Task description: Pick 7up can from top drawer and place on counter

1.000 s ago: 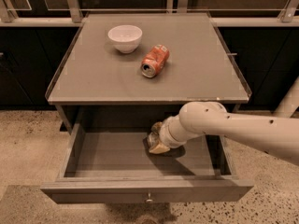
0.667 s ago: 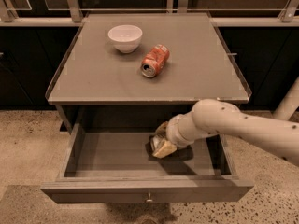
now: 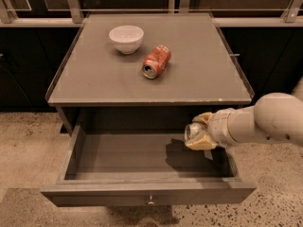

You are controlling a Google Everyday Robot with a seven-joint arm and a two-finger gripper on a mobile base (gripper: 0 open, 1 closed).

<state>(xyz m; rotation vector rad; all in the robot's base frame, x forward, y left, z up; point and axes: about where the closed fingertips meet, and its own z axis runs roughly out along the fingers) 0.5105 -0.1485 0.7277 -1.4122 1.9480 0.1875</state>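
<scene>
The top drawer (image 3: 142, 193) is pulled open below the counter (image 3: 199, 74), with its round knob at the front centre. My gripper (image 3: 198, 132) is at the right side of the drawer, raised above its floor, reaching in from the right. It is shut on the 7up can (image 3: 193, 131), whose silvery end faces left between the pale fingers (image 3: 202, 143). Most of the can's body is hidden by the fingers.
A white bowl (image 3: 126, 38) stands at the counter's back left. An orange-red can (image 3: 156, 61) lies on its side near the counter's middle. Dark cabinets stand behind and beside the counter. The floor is speckled stone.
My gripper has lifted the can off the drawer floor and moved it up and to the right, towards the drawer's right side.
</scene>
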